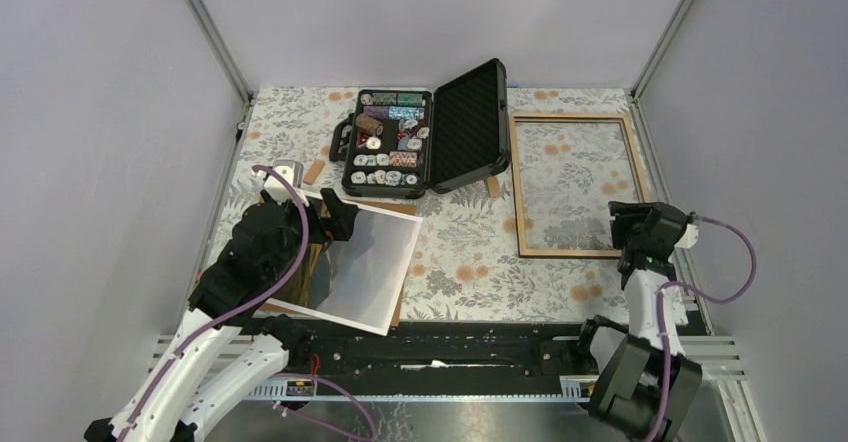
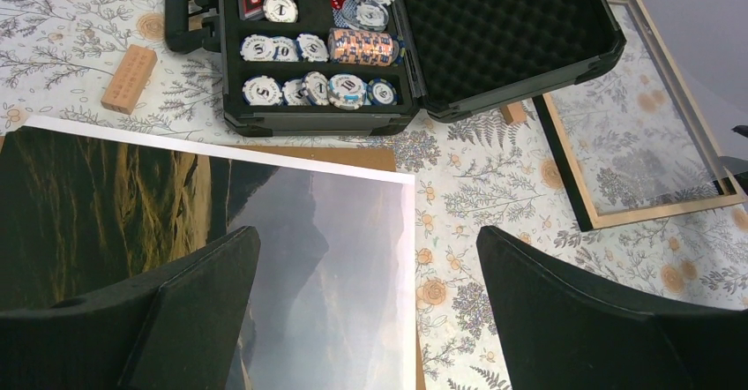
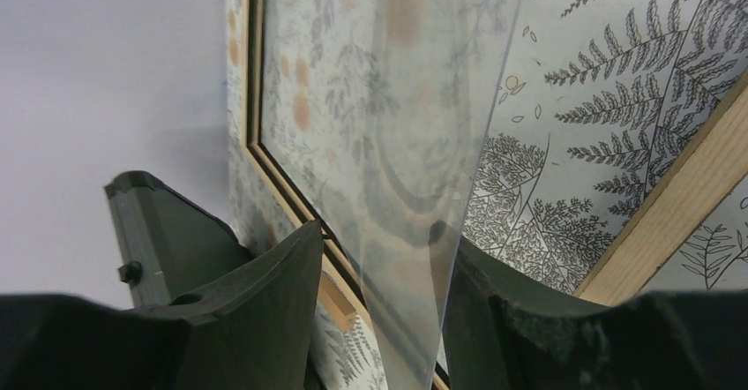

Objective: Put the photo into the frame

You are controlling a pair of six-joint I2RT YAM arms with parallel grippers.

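Left gripper (image 2: 366, 249) hangs wide open over the photo (image 1: 370, 262), which lies on a brown board (image 2: 353, 153) at the table's left. Right gripper (image 3: 381, 240) has its jaws apart around the clear pane (image 3: 388, 99) at the frame (image 1: 570, 253). Pane grip looks next: right jaws close on it.

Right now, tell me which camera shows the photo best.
Left wrist: in top external the left arm hides much of the photo's left side. Left wrist shows its mountain picture close but cropped by the left claw. Right wrist shows none.
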